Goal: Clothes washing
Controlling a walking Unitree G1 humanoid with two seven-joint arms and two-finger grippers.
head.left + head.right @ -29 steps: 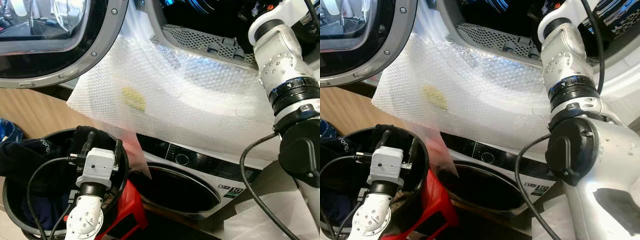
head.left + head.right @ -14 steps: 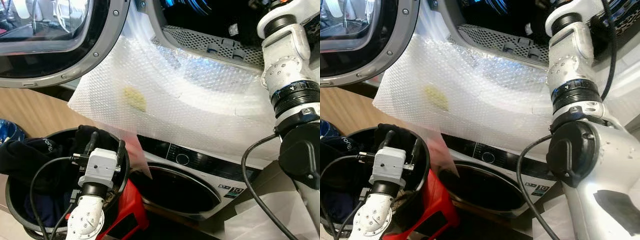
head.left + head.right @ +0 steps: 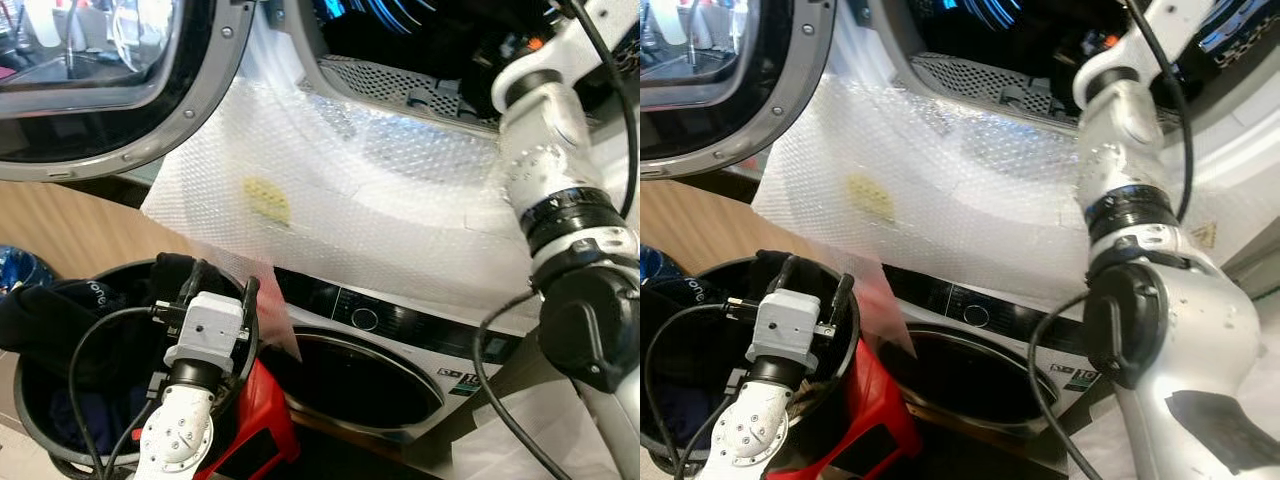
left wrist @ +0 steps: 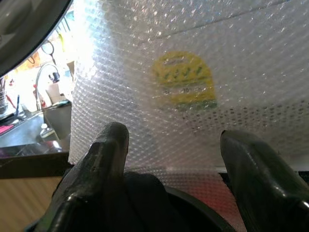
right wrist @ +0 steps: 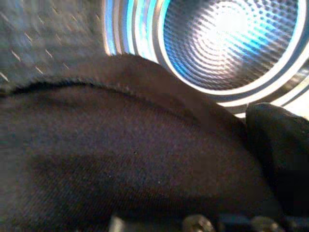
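Note:
The upper washer's drum point(image 3: 420, 30) stands open, lit blue inside. My right arm point(image 3: 545, 150) reaches up into it. In the right wrist view my right gripper point(image 5: 164, 193) is inside the drum with a dark garment point(image 5: 120, 154) draped across it; one black finger point(image 5: 280, 145) shows beside the cloth, and the drum's dimpled back wall point(image 5: 227, 38) lies ahead. My left gripper point(image 3: 222, 280) hangs open over a black basket point(image 3: 20, 400) of dark clothes point(image 3: 60, 320), its fingers point(image 4: 108, 150) apart with nothing between them.
Bubble wrap point(image 3: 400, 220) with a yellow sticker point(image 3: 267, 200) hangs down the upper washer's front. Its round door point(image 3: 110, 80) is swung open at upper left. A lower washer's door point(image 3: 350, 385) sits below. A red stool point(image 3: 255, 420) stands beside the basket.
My right arm has drawn back slightly and swung a little left. The left gripper stays open over the basket; the camera has shifted slightly.

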